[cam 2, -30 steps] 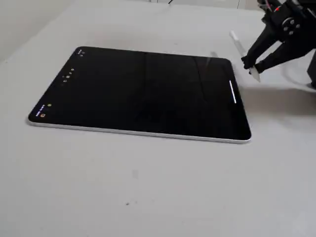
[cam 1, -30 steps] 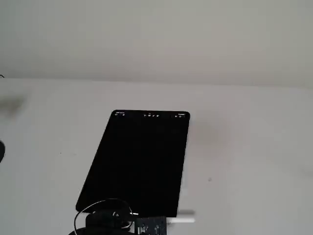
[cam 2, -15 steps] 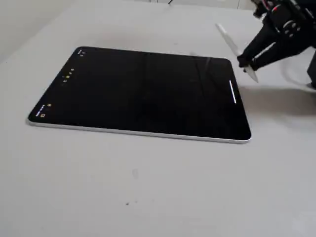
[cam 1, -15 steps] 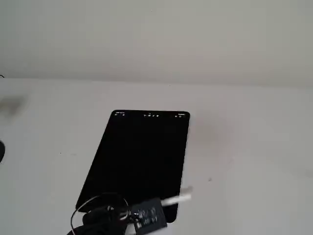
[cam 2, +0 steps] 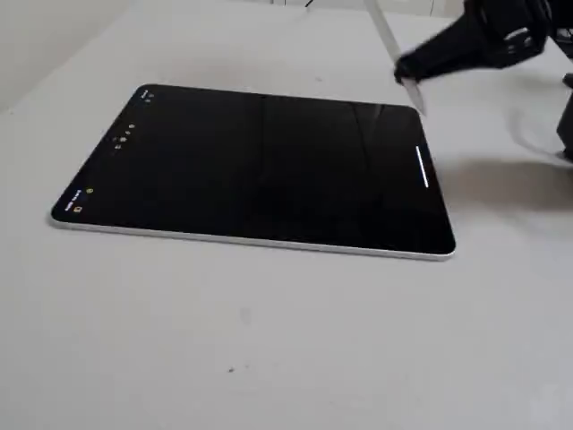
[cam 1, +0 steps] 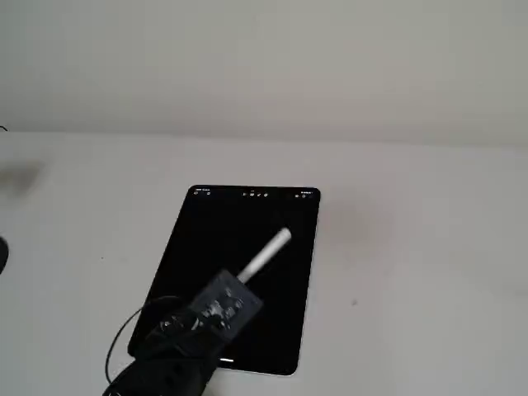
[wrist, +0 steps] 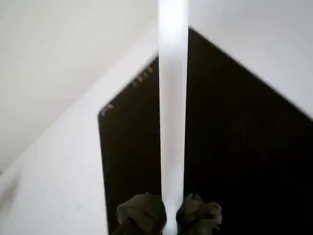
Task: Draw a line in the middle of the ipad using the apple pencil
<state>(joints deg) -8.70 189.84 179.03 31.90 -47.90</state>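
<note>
The ipad (cam 2: 251, 166) lies flat on the table, its screen black, with tiny icons along its left short side in a fixed view. My gripper (cam 2: 405, 72) is shut on the apple pencil (cam 2: 387, 40), which it holds tilted with the tip just above the ipad's far right corner. In a fixed view the gripper (cam 1: 219, 307) hangs over the ipad's (cam 1: 206, 247) near half, and the apple pencil's (cam 1: 266, 254) blunt end points up and right. The wrist view shows the fingers (wrist: 142, 213) clamping the apple pencil (wrist: 172, 98). The line is out of view; only a short straight white bar (cam 2: 423, 167) shows near the right short edge.
The pale table (cam 2: 269, 340) surrounds the ipad on all sides. The arm's black body and cable (cam 1: 132, 363) fill the bottom left of a fixed view. A dark part of the arm base (cam 2: 566, 116) sits at the right edge.
The gripper, still holding the apple pencil, has risen and swung from beside the ipad's corner to above the screen. The pencil now stands steeper.
</note>
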